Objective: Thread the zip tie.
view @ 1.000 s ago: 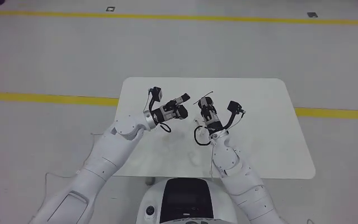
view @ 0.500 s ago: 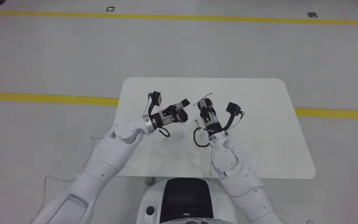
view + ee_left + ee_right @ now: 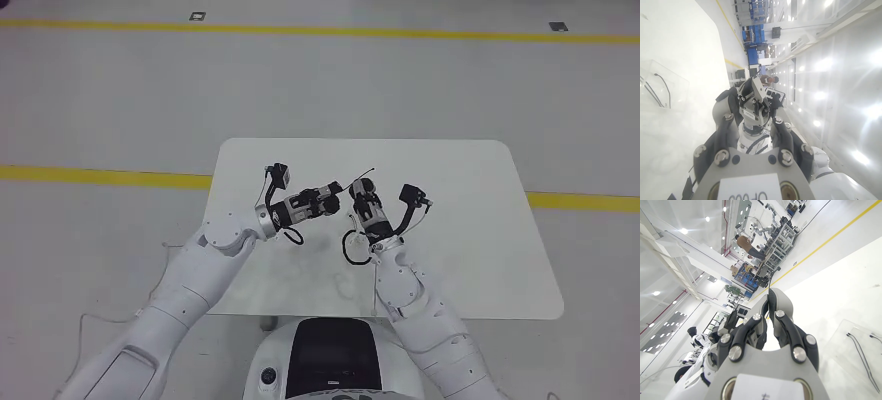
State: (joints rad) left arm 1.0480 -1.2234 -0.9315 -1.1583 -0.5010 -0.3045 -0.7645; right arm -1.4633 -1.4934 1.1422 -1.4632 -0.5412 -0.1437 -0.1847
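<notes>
Because the zip tie (image 3: 769, 289) is only a thin black plastic strap, I would expect it to weigh almost nothing, to bend readily along its length yet spring back, and to be smooth enough to slide or twist if pinched loosely. It is up in the air above the middle of the table (image 3: 470, 220), clamped between the pads of the right gripper (image 3: 769, 300), whose jaws are closed on it, leaving a short free length poking out past the fingertips. To my eye the hold is best kept close to that free end, since a long overhang would flop and wander. The left gripper (image 3: 328, 200) hangs just beside it, also above the table's middle, its jaws standing apart and holding nothing that I can make out. More black ties (image 3: 861, 347) lie in a clear tray (image 3: 848, 332) on the table. As for writing, a white sticker (image 3: 749, 113) with a short printed code sits on the right gripper's body, and another is on the left wrist; the tie itself shows no marking that I can see.
</notes>
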